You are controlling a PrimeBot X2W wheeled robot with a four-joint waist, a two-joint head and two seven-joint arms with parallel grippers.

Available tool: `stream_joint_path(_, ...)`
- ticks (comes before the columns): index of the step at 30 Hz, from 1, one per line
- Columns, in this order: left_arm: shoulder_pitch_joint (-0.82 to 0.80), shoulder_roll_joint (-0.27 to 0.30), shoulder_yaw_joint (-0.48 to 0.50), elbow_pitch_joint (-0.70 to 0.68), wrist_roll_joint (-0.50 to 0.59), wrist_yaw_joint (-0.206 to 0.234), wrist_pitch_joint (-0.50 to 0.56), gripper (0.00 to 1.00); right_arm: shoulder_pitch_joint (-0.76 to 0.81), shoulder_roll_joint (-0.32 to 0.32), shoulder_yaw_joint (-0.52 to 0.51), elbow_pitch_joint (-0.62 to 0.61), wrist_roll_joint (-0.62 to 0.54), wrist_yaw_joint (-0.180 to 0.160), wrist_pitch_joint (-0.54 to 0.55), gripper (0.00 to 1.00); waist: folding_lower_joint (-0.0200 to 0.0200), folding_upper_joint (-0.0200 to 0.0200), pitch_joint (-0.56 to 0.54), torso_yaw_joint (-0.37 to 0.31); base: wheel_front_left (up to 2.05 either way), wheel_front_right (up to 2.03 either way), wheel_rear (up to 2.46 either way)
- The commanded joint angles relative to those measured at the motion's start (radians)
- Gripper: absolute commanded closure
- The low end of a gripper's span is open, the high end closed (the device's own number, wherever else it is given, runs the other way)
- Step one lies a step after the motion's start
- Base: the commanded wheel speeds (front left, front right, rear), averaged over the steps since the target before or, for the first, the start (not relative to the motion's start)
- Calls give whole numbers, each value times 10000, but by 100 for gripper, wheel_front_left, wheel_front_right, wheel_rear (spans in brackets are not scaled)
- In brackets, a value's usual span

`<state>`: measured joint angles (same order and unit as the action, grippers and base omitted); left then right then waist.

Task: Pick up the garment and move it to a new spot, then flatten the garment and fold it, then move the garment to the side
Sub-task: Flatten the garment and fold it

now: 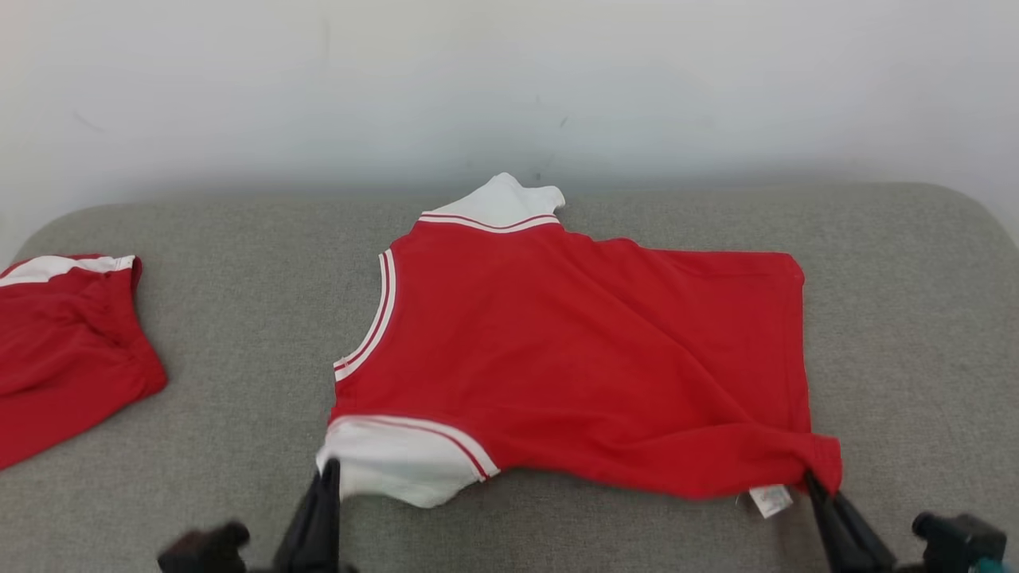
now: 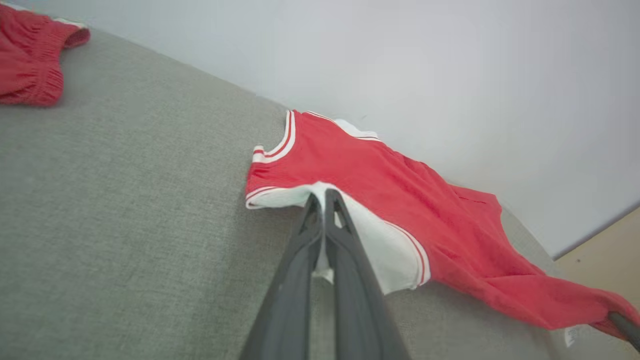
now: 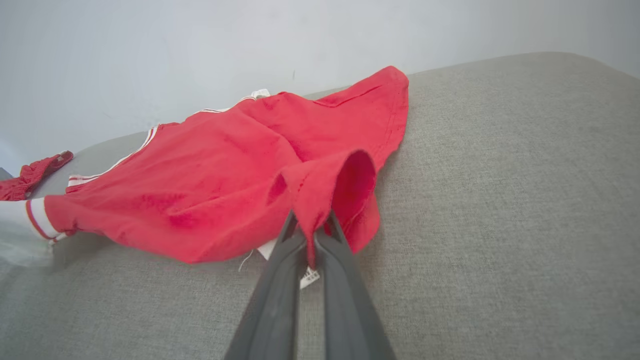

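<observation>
The garment (image 1: pixel 573 350) is a red jersey with short white sleeves and red-and-white trim, lying sideways on the grey padded surface (image 1: pixel 239 334). My left gripper (image 1: pixel 328 471) is shut on the garment's near white sleeve; in the left wrist view the white cloth (image 2: pixel 380 240) is pinched between the closed fingers of the left gripper (image 2: pixel 320 197). My right gripper (image 1: pixel 812 480) is shut on the garment's near red hem corner beside a white label (image 1: pixel 769 501). In the right wrist view that corner (image 3: pixel 325 190) stands lifted and bunched above the right gripper (image 3: pixel 310 222).
A second red piece of clothing (image 1: pixel 64 342) with a white band lies at the left edge of the surface, also seen at the upper left of the left wrist view as red cloth (image 2: pixel 30 60). A pale wall (image 1: pixel 509 79) rises behind the surface.
</observation>
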<state>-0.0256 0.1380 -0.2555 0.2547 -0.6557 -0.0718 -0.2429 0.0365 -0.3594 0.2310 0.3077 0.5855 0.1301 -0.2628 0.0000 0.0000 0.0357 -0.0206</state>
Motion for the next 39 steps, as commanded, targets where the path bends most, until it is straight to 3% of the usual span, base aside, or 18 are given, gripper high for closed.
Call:
stream_joint_path(1, -484, 181, 95, -513, -128, -76, 279, 100, -350, -238, 87, -284, 260, 14, 141, 100, 0, 0, 102, 39, 0, 0, 0)
stream_joint_path(7, -2766, 807, 361, -1625, -562, -171, 1696, 100, -1917, -1212, 469, -1282, 992, 14, 1142, 100, 0, 0, 768, -59, 0, 0, 0)
stream_joint_path(12, -5091, 1125, 631, -1752, -911, -187, 2739, 100, -3751, -1798, 538, -1627, 1612, 14, 1701, 100, 0, 0, 1621, -155, 0, 0, 0)
stream_joint_path(16, -7872, 1290, 786, -1121, -1065, -133, 3561, 100, -5988, -2211, 508, -1254, 2400, 14, 2314, 100, 0, 0, 2647, -167, 0, 0, 0)
stream_joint_path(21, -11366, 1061, 790, 416, -1119, -51, 4202, 100, -9210, -2292, 701, -209, 3325, 14, 3120, 100, 0, 0, 3853, -131, 0, 0, 0)
stream_joint_path(27, -15138, 847, 705, 2839, -740, 7, 4094, 100, -13105, -2007, 979, 1681, 3708, 14, 3740, 100, 0, 0, 5011, -243, 0, 0, 0)
stream_joint_path(31, -17255, 784, 772, 4299, -546, -33, 3644, 100, -15450, -1520, 641, 3274, 4216, 14, 4115, 100, 0, 0, 5481, -429, 0, 0, 0)
stream_joint_path(35, -19232, 852, 737, 5691, -326, -190, 2883, 100, -17562, -1231, 684, 4730, 4026, 14, 3979, 100, 0, 0, 5842, -705, 0, 0, 0)
stream_joint_path(39, -20204, 820, 591, 6647, -214, -374, 2340, 100, -18482, -1134, 879, 5294, 3979, 15, 3640, 100, 0, 0, 6093, -848, 0, 0, 0)
